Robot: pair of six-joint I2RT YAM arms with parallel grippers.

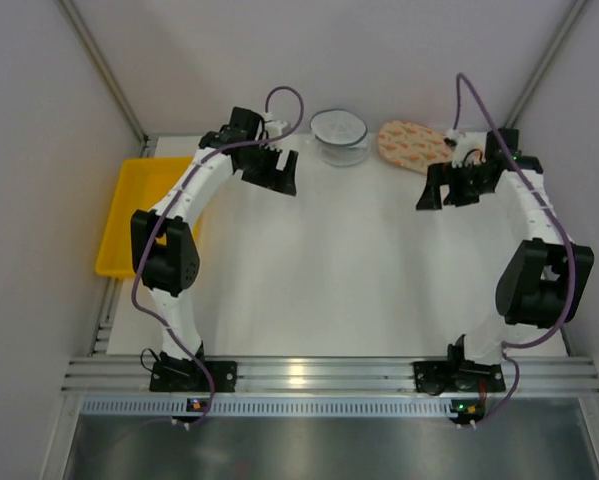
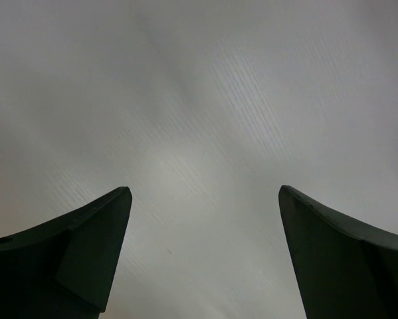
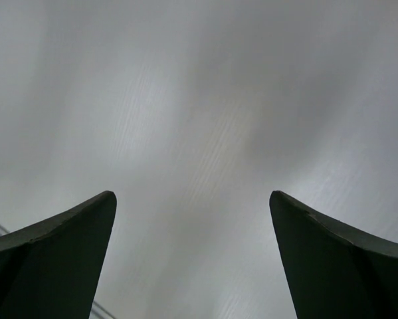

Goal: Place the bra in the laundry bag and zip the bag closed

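The left gripper (image 1: 274,178) and right gripper (image 1: 444,193) hang over the white table (image 1: 329,270), fingers spread wide, nothing between them. The patterned bra lies flat just beyond the right fingers, slightly to their left. A sheer laundry bag sits beyond the left fingers, to their right.

- Left arm (image 1: 199,180): white links, black joint housings, purple cable looped alongside.
- Right arm (image 1: 539,205): identical colours and cable.
- Bases (image 1: 179,372): black blocks.
- Fingers (image 2: 72,259): dark, matte, tapering to blunt tips.
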